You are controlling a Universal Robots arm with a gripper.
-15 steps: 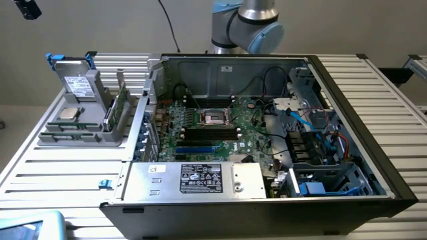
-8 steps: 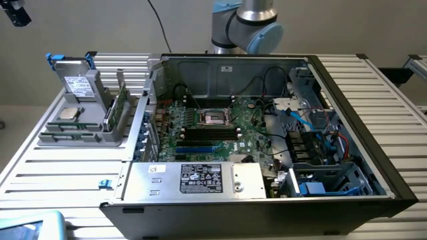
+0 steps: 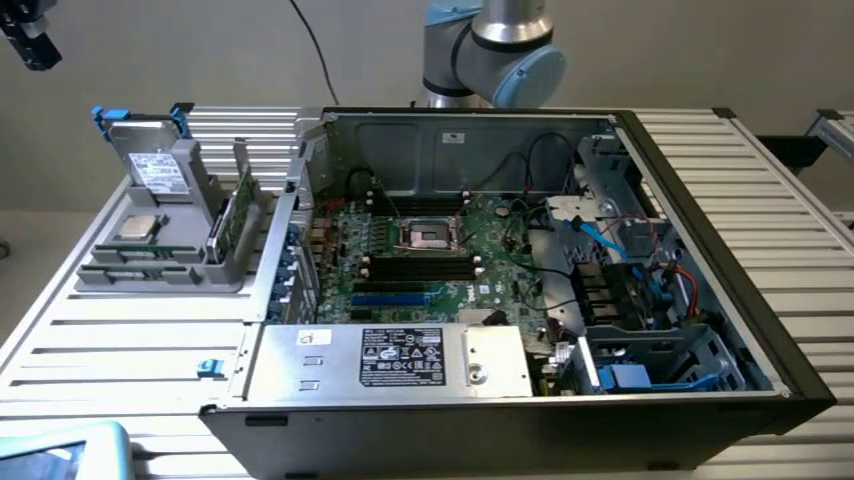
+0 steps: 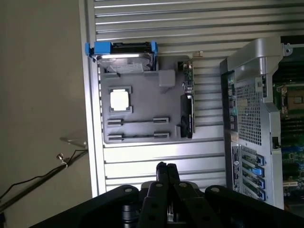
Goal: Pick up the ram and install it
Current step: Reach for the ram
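Note:
The ram (image 3: pixel 236 213) is a slim green board standing on edge in a slot at the front of the grey holder (image 3: pixel 160 270), on the exterior view's left. From the wrist view the ram (image 4: pixel 187 114) appears as a narrow dark-green strip on the holder (image 4: pixel 142 109). My gripper (image 4: pixel 166 167) hangs high above the table, short of the holder, its black fingers pressed together with nothing between them. Inside the open case, the motherboard's black memory slots (image 3: pixel 420 265) lie below the processor socket (image 3: pixel 430 235).
The holder also carries a grey drive with blue brackets (image 3: pixel 144 150) and a square silver processor (image 3: pixel 138 227). The open computer case (image 3: pixel 747 250) has a power supply (image 3: pixel 400 355) at the front and cables (image 3: pixel 607 235) at the right. A slatted table (image 3: pixel 120 340) lies underneath.

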